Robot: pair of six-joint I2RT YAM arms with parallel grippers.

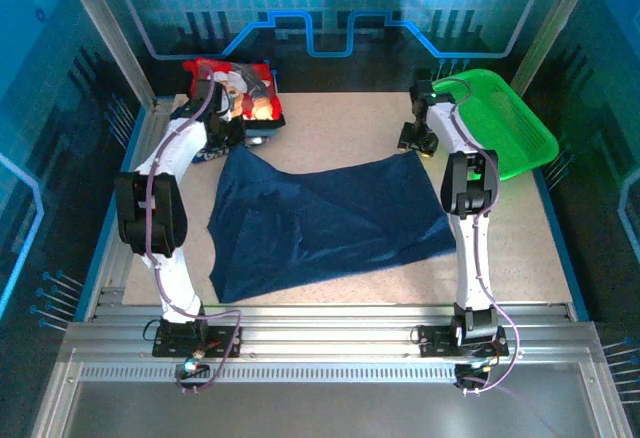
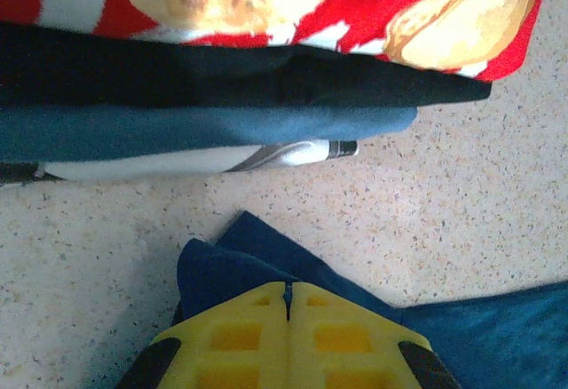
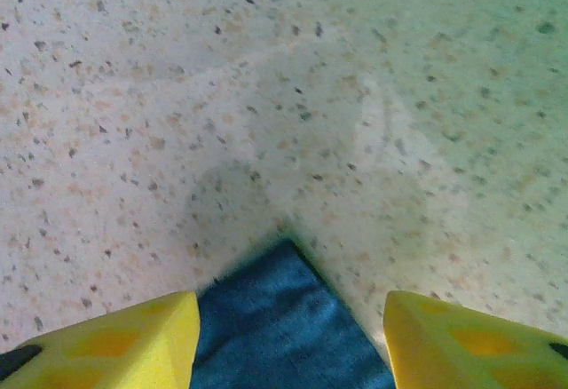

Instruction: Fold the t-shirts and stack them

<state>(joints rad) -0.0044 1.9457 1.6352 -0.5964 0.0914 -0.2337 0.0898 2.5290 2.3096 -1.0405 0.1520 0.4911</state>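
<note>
Left gripper clamped, seemingly on navy shirt corner; folded stack ahead. Right gripper apart astride corner; basket beside.

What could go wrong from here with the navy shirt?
1. The right pincer stands open around just the corner tip of the navy shirt; closing there may catch too little cloth and slip.
2. The left pincer is shut on a bunched corner close to the stack; a lift toward it might nudge the stack.
3. The shirt lies creased, so a fold may come out crooked.
</note>
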